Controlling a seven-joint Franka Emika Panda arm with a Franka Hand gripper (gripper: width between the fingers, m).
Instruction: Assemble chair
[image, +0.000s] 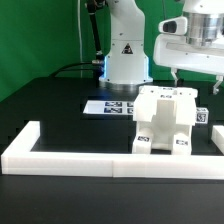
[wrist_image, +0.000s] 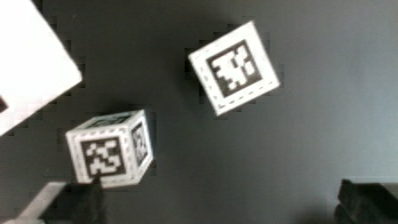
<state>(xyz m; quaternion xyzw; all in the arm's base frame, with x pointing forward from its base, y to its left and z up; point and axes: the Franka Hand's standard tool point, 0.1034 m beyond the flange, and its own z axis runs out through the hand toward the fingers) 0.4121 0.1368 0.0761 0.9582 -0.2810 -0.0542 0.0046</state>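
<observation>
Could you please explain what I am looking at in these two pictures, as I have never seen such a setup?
The white machine is a robot arm on a black table. One picture comes from a camera off the arm; the other from a camera on its wrist, looking down past the gripper. On the table stand a partly built white chair, a flat marker board and a low white rail. The wrist picture shows a small tagged block lying on the table. The gripper is open and holds nothing.
</observation>
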